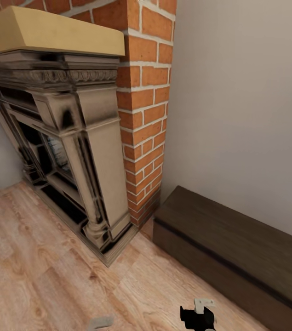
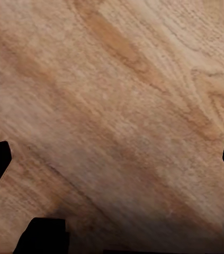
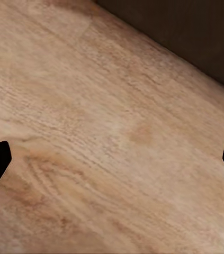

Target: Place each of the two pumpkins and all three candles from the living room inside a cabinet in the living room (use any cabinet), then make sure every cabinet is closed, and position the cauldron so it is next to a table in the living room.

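A long, low dark-brown cabinet [image 1: 237,248] stands against the pale wall at the right, its front flush and shut. Its dark face also crosses a corner of the right wrist view [image 3: 196,37]. My right gripper [image 3: 112,161] hangs open over bare wood floor close to that cabinet, with nothing between its fingers. Part of the right arm [image 1: 198,316] pokes in at the bottom edge of the head view. My left gripper [image 2: 112,164] is open too, over plain floorboards. The pumpkins, candles, cauldron and table are out of view.
An ornate grey-beige fireplace [image 1: 72,151] with a yellow mantel top fills the left, backed by a red brick chimney [image 1: 146,115]. Light wood floor [image 1: 49,266] stretches in front of the fireplace and the cabinet.
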